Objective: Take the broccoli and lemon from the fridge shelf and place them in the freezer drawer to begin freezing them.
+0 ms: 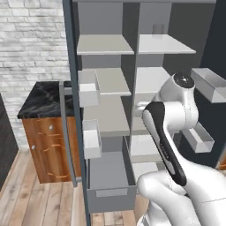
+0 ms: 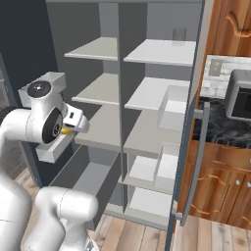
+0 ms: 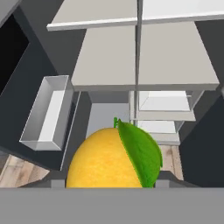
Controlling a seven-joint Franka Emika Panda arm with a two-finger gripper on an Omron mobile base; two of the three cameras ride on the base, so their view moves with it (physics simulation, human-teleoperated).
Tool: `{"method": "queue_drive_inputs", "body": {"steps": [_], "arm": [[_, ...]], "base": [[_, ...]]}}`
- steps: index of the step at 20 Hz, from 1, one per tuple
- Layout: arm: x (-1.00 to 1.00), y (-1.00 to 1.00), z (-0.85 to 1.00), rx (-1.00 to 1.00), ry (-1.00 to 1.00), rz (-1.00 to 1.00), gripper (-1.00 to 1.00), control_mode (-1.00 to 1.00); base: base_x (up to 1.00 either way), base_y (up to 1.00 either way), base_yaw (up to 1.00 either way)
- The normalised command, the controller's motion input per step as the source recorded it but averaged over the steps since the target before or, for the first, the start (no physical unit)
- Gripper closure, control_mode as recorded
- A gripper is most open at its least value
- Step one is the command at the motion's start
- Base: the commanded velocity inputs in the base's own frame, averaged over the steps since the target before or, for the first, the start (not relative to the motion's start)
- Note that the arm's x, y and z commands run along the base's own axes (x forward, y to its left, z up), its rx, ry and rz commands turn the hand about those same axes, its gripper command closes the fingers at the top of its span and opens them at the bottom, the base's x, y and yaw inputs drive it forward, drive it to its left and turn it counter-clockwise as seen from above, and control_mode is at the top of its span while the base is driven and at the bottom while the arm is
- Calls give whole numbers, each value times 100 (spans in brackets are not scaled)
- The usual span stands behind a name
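The lemon [image 3: 98, 162], orange-yellow with a green leaf on its right side, sits large at the bottom of the hand view between my fingertips. My gripper [image 3: 109, 183] is shut on it. From the right base view, the gripper [image 2: 72, 125] hangs in front of the open fridge's left column at mid height, with a sliver of the yellow lemon [image 2: 66, 130] showing under it. The freezer drawer [image 1: 110, 190], a deep grey box with a flat front panel, stands pulled open at the bottom left, below the hand. The broccoli is out of view.
Pale shelves [image 1: 104, 45] fill both fridge columns. Translucent door bins [image 1: 88, 88] hang on the left door and more door bins [image 1: 208, 84] on the right door. A wooden cabinet with a dark marble top [image 1: 42, 99] stands left of the fridge.
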Motion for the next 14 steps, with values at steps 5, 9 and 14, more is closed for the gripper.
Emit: {"method": "queue_drive_inputs", "body": {"steps": [5,9,14], "arm": [[50,0,-60,0,15,13,100,-100],[39,0,-66,0,12,16,100,-100],[12,-5,-64,1,4,18,100,-100]], "base": [[0,0,0],[0,0,0],[0,0,0]]}}
